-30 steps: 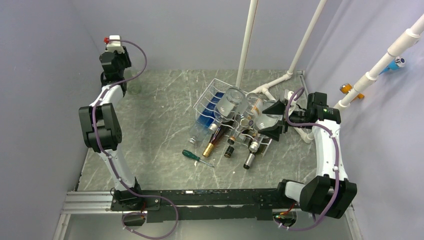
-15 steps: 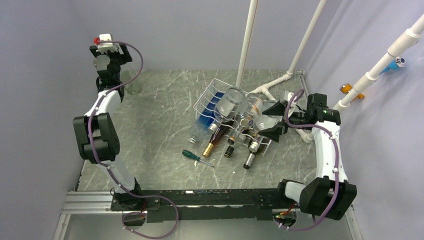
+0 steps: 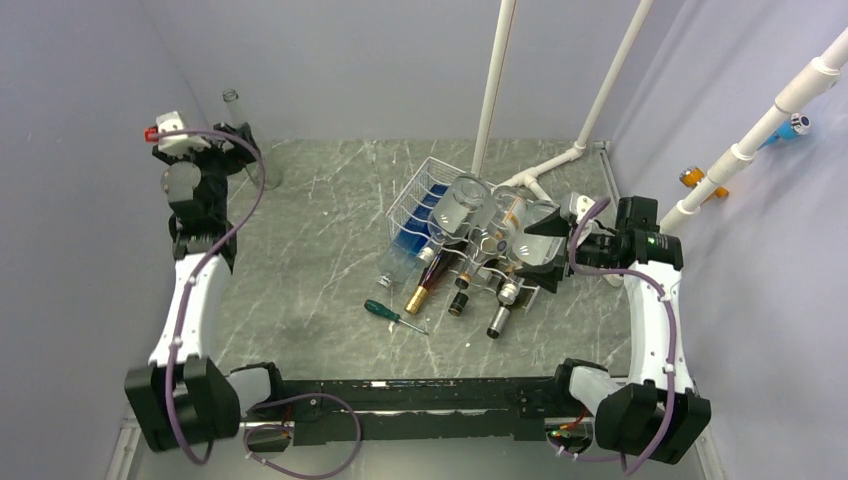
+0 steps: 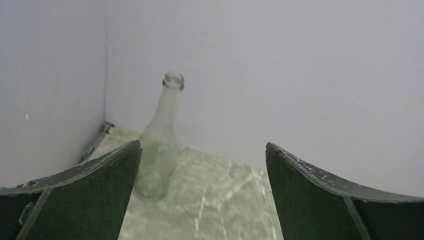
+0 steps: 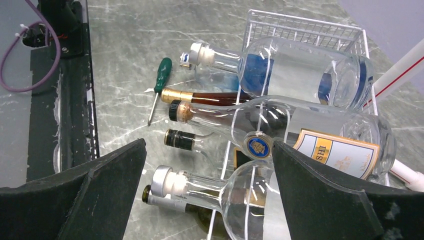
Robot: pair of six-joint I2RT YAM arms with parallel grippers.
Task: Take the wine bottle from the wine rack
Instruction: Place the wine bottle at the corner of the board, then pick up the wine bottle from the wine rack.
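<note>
Well to the left of the wine rack (image 3: 418,190), in the far corner of the surface (image 3: 320,240), an empty clear bottle (image 4: 161,135) stands upright close to the wall. That spot reads as a drop-off chosen to keep it away from the crowded cradles. The left claw (image 4: 202,150) faces it with its fingers spread as wide as they go and nothing between them. The bottle is beyond the fingertips and apart from them, so this one looks to be off the rack and set down. Near the rack's front left corner lies a green-handled screwdriver (image 3: 392,313), which has no part in the job. The rack carries several bottles lying on their sides in its wavy wire rows, with their necks jutting past its front edge, which leaves them open to a grasp. A blue-labelled bottle (image 5: 300,70) lies on the rack's left side, with a gold-foiled dark bottle (image 5: 210,97) and a white-labelled bottle (image 5: 330,147) further right. The right claw (image 5: 208,145) hangs at the rack's right side, fully open and empty. The bottle necks show between its fingers in its own view, so it seems posted there either to steady the rack or to take the next bottle. White pipes (image 3: 495,80) rise behind the rack and to its right.
</note>
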